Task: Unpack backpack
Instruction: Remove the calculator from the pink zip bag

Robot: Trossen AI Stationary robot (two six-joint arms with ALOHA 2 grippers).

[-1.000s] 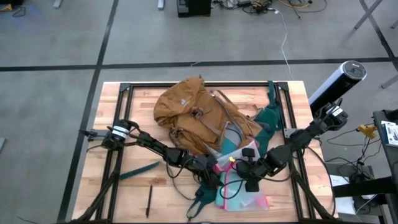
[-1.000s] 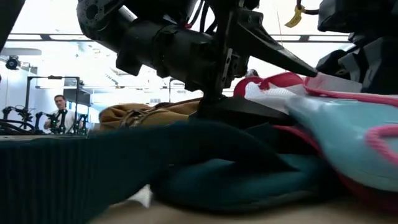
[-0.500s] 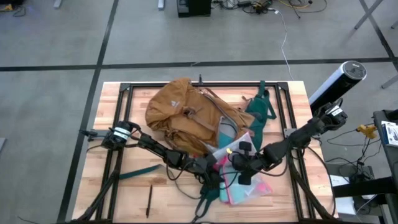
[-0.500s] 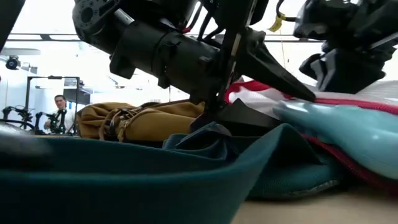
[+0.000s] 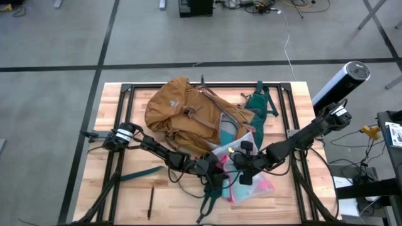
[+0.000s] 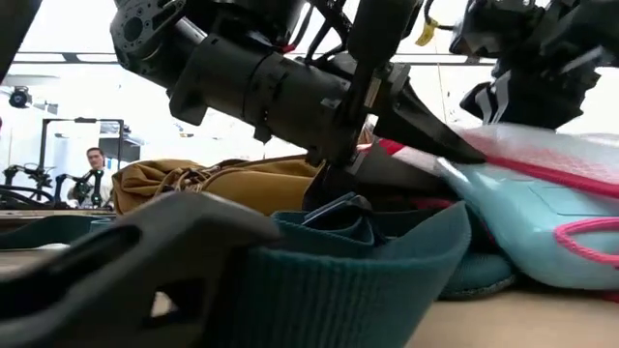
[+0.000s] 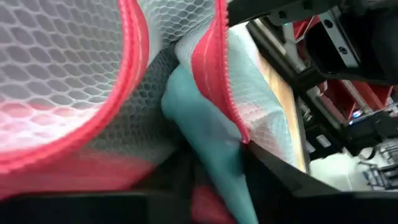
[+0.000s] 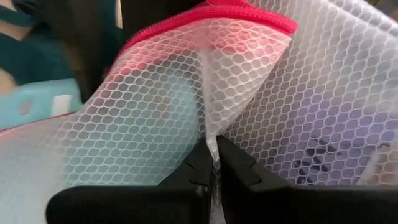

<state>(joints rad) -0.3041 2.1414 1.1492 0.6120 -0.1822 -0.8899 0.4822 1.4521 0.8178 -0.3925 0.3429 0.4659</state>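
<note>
Right wrist view shows the right gripper (image 8: 211,163) with its fingers (image 8: 198,163) pressed together on a fold of the mesh pouch (image 8: 249,93), pinching the white netting. In the left wrist view, the left gripper (image 7: 214,177) has its fingers a little apart around the pouch's pink zip edge (image 7: 211,68) and something teal inside. From above, both arms reach low across the tabletop (image 5: 107,119) and meet at the pouch near the front. The backpack (image 5: 182,113) lies on its side behind them, touching the pouch.
</note>
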